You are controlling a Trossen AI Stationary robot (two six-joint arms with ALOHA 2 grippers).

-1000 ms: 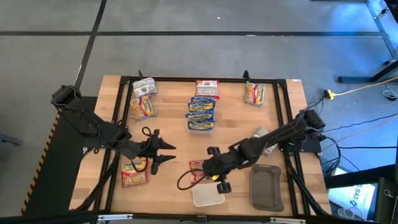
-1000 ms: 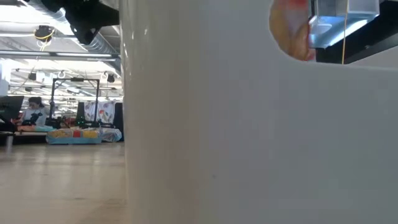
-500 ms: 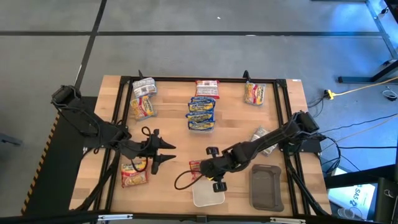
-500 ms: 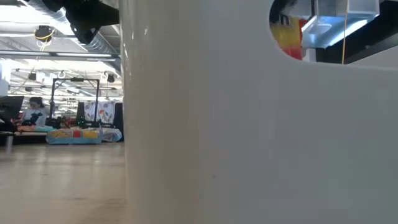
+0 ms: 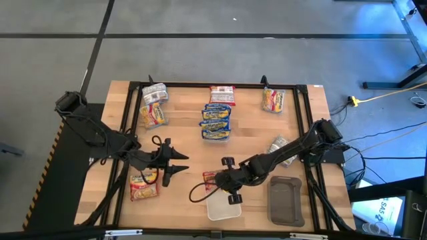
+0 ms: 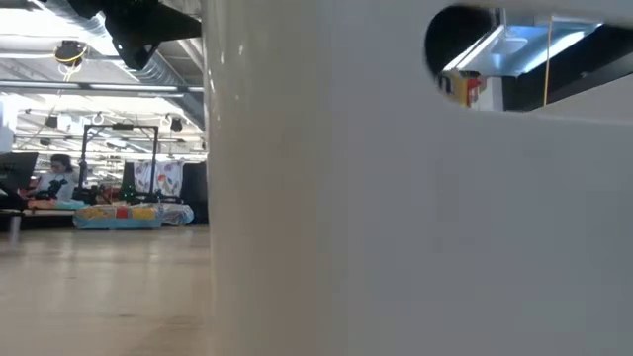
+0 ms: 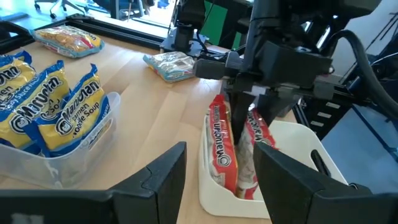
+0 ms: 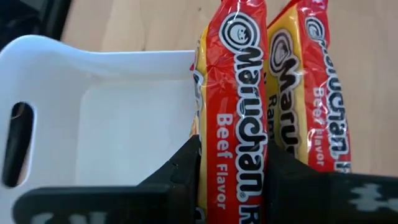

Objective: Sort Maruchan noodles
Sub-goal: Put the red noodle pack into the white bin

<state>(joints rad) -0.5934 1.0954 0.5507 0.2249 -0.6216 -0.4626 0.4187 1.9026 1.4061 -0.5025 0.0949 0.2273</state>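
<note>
Right wrist view: fingers [image 8: 231, 180] pinching red noodle packet [image 8: 239, 112], now lower at white tray [image 8: 118, 118].

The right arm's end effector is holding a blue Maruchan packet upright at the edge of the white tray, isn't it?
Not quite: the packet is red, not blue. The right wrist view shows the right end effector shut on a red Beef Flavor Maruchan packet, held upright at the edge of the white tray, beside a second red packet. The left wrist view shows the same.
</note>
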